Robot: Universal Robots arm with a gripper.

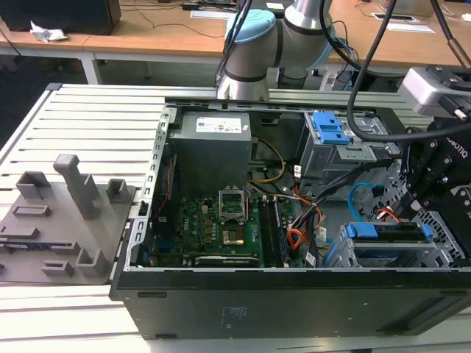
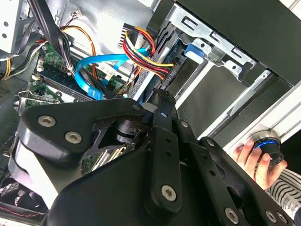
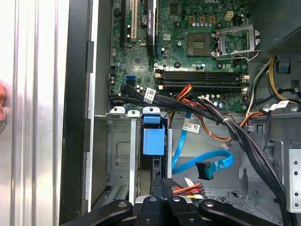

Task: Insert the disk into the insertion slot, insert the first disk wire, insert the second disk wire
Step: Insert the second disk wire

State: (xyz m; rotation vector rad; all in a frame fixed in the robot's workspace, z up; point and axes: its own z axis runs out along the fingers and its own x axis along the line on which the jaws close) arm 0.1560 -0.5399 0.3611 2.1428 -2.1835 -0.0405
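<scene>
Holding my end effector (image 3: 162,184) just beside the disk (image 3: 154,140), which is sitting in its slot (image 3: 117,150), I have it shut. I am risking snagging the red wires (image 3: 188,189) crowding the disk.

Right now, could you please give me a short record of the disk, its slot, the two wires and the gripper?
disk: sits in the insertion slot, blue caddy showing
first disk wire: red and yellow bundle, its plug at the disk's end; I cannot tell if it is seated
second disk wire: blue loop; in the first wrist view its dark plug lies loose beside the slot
gripper: over the slot, nearest the first disk wire's plug
hand: a person's, on a round button
</scene>
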